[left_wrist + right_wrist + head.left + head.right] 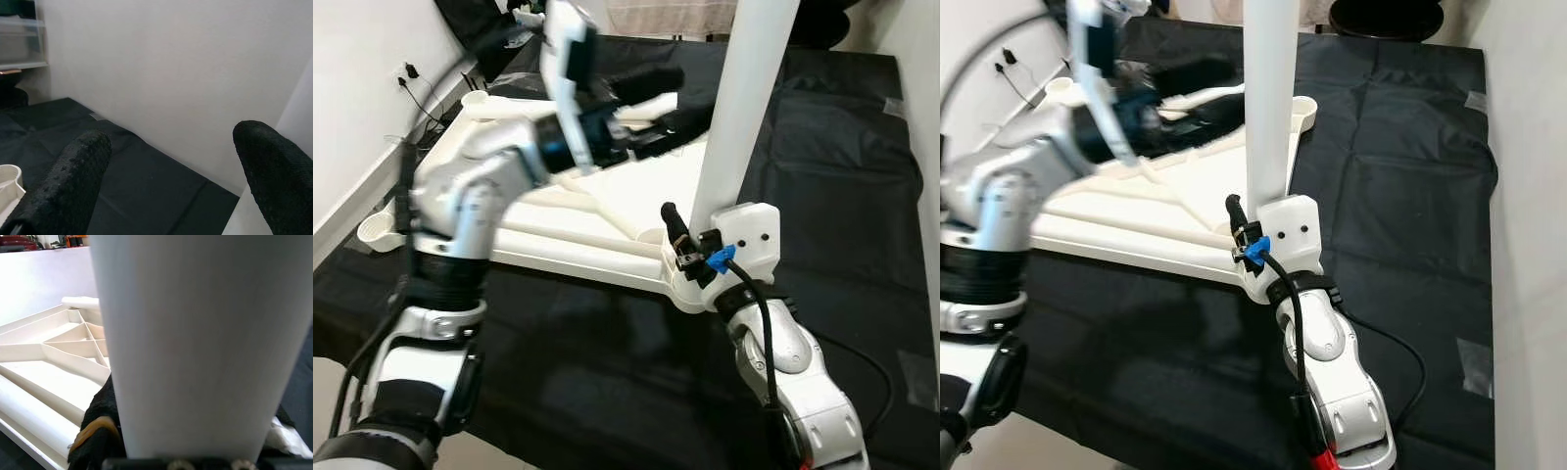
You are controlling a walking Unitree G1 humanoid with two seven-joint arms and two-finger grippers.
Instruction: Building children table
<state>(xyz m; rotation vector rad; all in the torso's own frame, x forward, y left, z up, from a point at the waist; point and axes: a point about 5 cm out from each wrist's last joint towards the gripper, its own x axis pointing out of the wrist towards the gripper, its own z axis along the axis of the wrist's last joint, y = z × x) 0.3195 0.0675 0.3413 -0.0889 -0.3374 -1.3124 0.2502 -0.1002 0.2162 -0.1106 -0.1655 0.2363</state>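
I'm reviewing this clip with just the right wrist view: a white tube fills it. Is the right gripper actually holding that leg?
Observer: The right gripper is closed around the base of the upright white leg, at the tabletop's near corner.
Operator: Which way up is the tabletop?
Observer: Upside down on the black cloth, ribs facing up.
Operator: Where is the left gripper?
Observer: The left gripper is raised over the tabletop's far side, fingers open and empty.
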